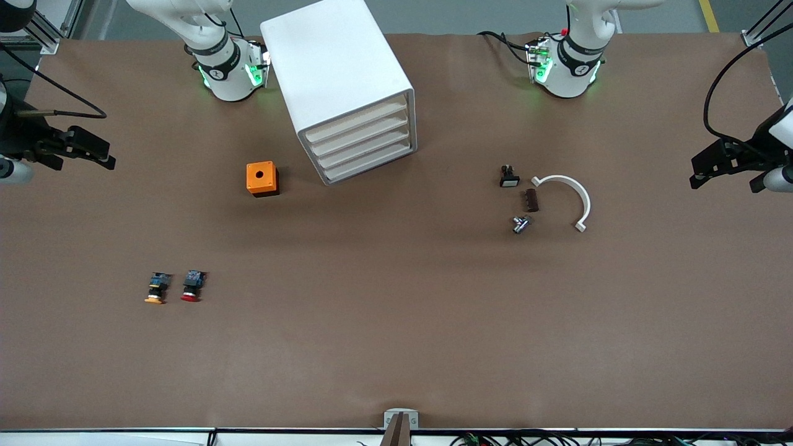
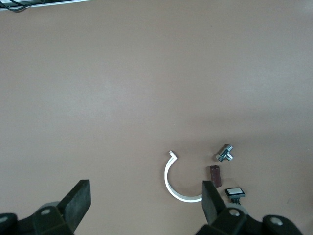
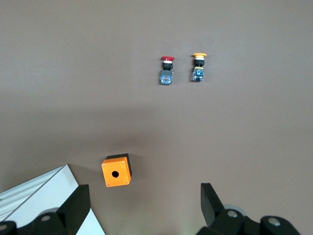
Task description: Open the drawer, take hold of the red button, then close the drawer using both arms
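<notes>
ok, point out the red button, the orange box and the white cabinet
red button (image 1: 191, 287): front view, on its black body.
orange box (image 1: 261, 178): front view, on its top face beside the hole.
white cabinet (image 1: 334, 68): front view, on its top panel.

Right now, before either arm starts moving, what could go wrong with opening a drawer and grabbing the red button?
1. The red button lies right beside the orange-capped button; open fingers could bump or pick the wrong one.
2. The cabinet has four alike drawer fronts stacked tight, all shut; a finger could catch the wrong drawer.
3. The cabinet looks unfastened, so pulling may drag it toward the orange box.
Both the left gripper and the right gripper wait open at the table ends.
</notes>
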